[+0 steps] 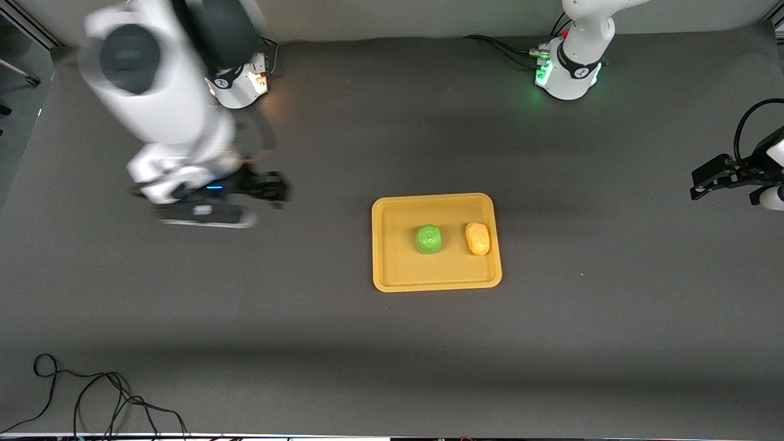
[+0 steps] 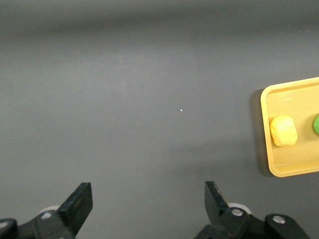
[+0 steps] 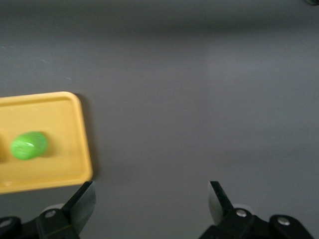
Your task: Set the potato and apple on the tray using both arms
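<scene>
The yellow-orange tray [image 1: 398, 260] lies mid-table. The green apple [image 1: 429, 239] and the yellow-orange potato [image 1: 478, 238] sit on it side by side, the potato toward the left arm's end. My right gripper [image 1: 277, 187] is open and empty over bare table toward the right arm's end, apart from the tray; the arm looks blurred. My left gripper [image 1: 699, 182] is open and empty over the table's left-arm end. The left wrist view shows open fingers [image 2: 148, 191], tray [image 2: 289, 172], potato [image 2: 283, 130] and apple [image 2: 316, 124]. The right wrist view shows open fingers [image 3: 151, 191], tray [image 3: 50, 179] and apple [image 3: 29, 145].
The two arm bases [image 1: 566, 70] stand along the table's edge farthest from the front camera. A loose black cable [image 1: 92, 398] lies at the table's nearest edge toward the right arm's end. Dark mat covers the table around the tray.
</scene>
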You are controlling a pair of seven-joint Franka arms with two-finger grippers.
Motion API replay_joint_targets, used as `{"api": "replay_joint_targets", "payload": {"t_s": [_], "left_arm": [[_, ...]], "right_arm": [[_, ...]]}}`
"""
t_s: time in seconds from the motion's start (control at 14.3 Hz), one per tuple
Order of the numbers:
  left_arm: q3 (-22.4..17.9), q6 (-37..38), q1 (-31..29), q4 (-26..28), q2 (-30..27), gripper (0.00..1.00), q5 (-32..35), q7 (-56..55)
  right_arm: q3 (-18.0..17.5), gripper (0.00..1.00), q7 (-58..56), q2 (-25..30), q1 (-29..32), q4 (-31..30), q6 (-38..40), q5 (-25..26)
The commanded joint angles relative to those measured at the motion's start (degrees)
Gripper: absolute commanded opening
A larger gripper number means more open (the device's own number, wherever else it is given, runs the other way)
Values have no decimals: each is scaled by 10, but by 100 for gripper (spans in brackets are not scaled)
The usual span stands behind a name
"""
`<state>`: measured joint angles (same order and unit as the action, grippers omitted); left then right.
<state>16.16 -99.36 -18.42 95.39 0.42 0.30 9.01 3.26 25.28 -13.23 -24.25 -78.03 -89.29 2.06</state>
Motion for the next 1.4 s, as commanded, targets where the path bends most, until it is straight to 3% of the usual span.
{"api": "replay_joint_targets", "payload": {"t_s": [0.0, 0.42, 0.63, 1.33], "left_arm": [[0, 8, -6, -19, 9, 100, 1, 3], [-1, 18, -3, -19, 10, 100, -2, 6], [-1, 18, -3, -18, 10, 100, -2, 8], [0, 18, 0, -20, 10, 100, 2, 8]], "right_arm": [[-57, 100, -86, 87, 117, -111, -29, -2], [-56, 100, -230, 117, 244, -150, -43, -4], [-23, 100, -276, 116, 247, -144, -41, -5], [-19, 100, -276, 116, 241, -132, -24, -5]]}}
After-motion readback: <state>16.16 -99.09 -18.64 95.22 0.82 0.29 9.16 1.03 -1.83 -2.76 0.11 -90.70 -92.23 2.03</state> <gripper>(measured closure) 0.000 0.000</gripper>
